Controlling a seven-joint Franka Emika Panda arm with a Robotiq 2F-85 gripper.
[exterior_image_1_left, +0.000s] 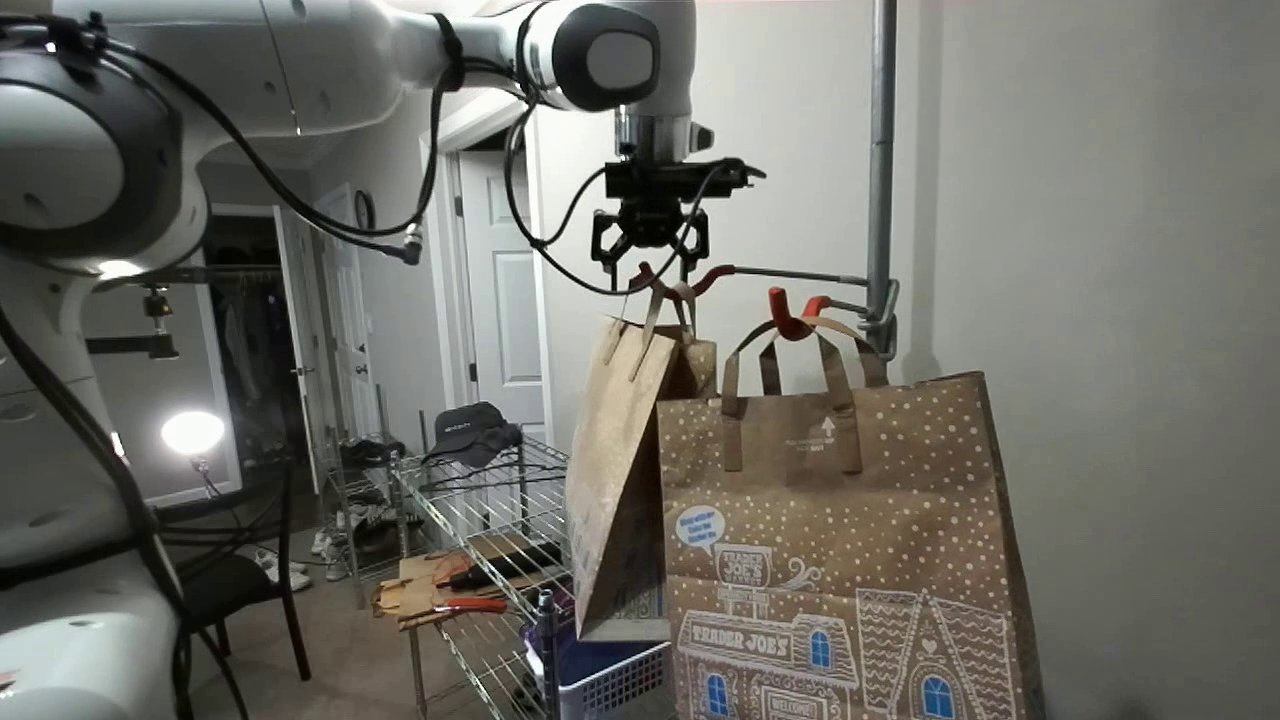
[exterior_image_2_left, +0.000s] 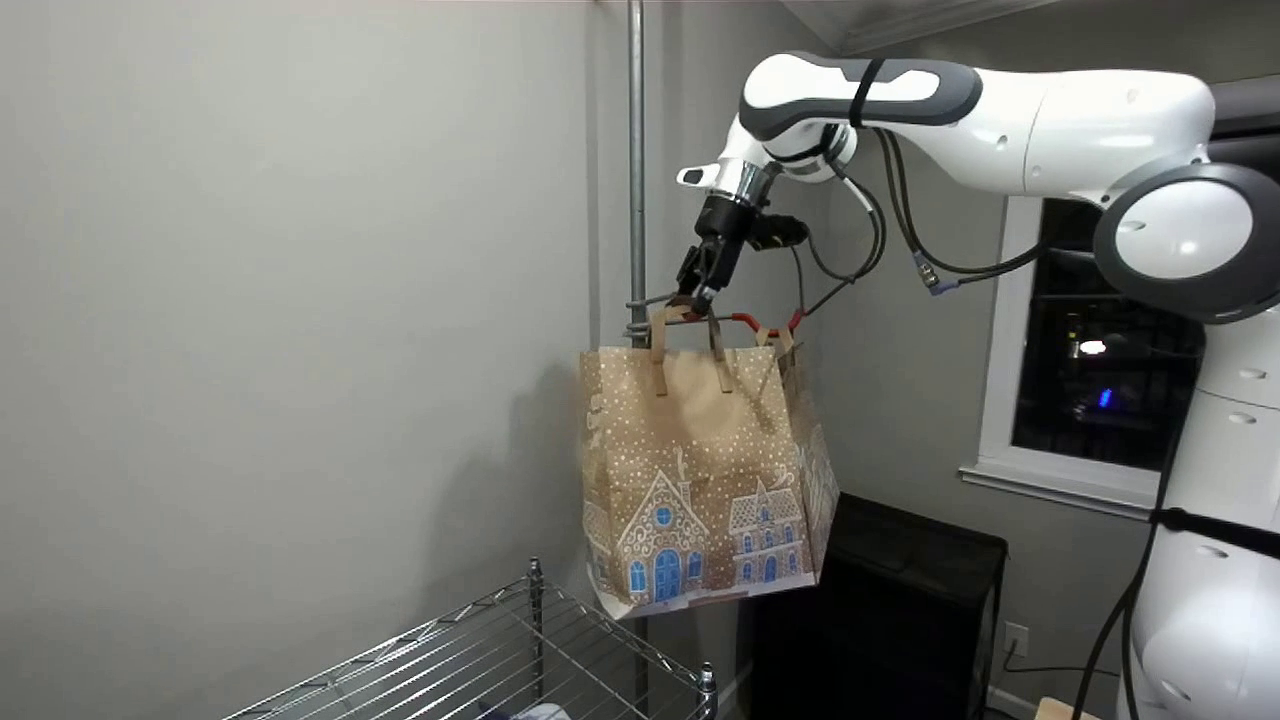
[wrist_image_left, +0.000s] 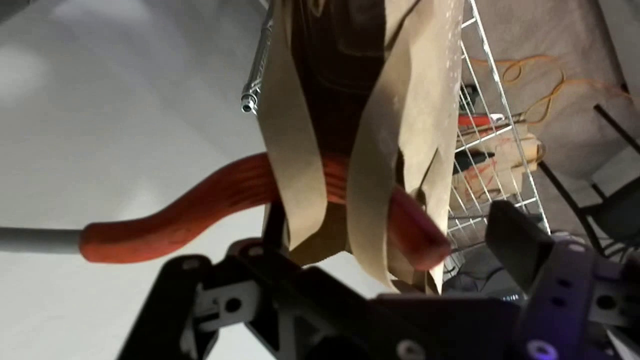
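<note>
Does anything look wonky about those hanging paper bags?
Slightly: the paper bag below the gripper seems askew; in an exterior view its bottom edge slopes, though perspective may exaggerate that. Nothing looks spilled.

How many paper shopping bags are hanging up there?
2. One paper bag hangs from a red hook below the gripper; the other paper bag hangs from a second red hook, nearer the camera in an exterior view. More could be hidden.

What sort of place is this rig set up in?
Probably a home, though which room is unclear: a white panelled door, a dark fabric baseball-style cap and a white-framed rectangular window point that way.
</note>
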